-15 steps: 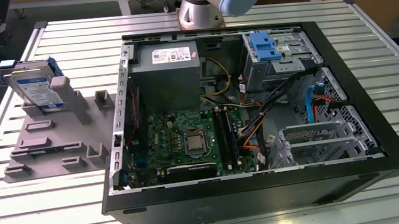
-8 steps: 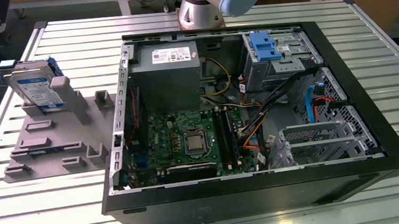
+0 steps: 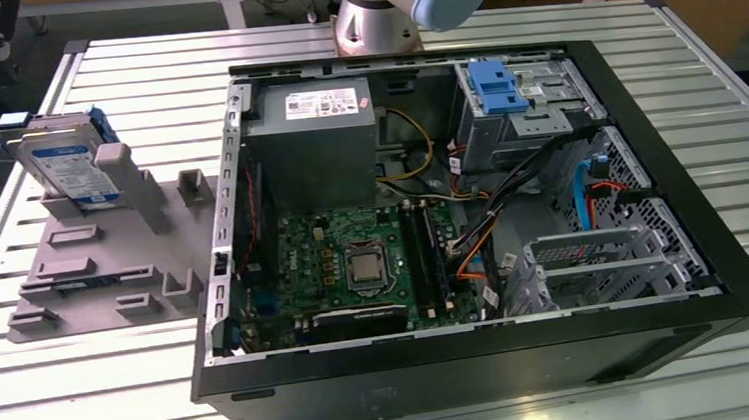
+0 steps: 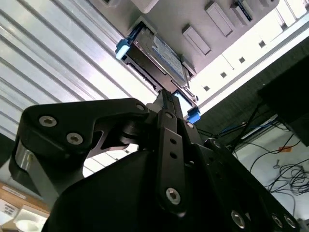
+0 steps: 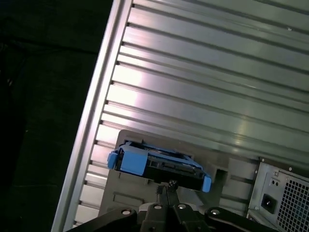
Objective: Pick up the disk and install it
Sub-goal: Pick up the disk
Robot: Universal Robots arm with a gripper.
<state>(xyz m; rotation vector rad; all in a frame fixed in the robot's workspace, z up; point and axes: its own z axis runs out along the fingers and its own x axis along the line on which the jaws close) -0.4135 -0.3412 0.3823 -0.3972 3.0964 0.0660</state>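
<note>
The disk (image 3: 66,164) is a silver hard drive with a white-and-blue label in a blue carrier. It stands tilted on edge in a grey holder (image 3: 98,262) on the exterior view's left. Both wrist views look past the black gripper toward it. In the first wrist view the gripper (image 5: 166,186) hangs some way above the disk (image 5: 154,164), its thin fingers drawn together with nothing between them. In the second wrist view the gripper (image 4: 166,98) points at the disk (image 4: 161,55), apart from it.
An open black computer case (image 3: 694,185) lies on the slatted metal table (image 3: 136,68), right of the holder. Inside are a grey power-supply box (image 3: 312,125), a green motherboard (image 3: 352,262) and a blue bracket (image 3: 492,85) lying flat on the drive cage. The arm's base (image 3: 393,8) stands behind the case.
</note>
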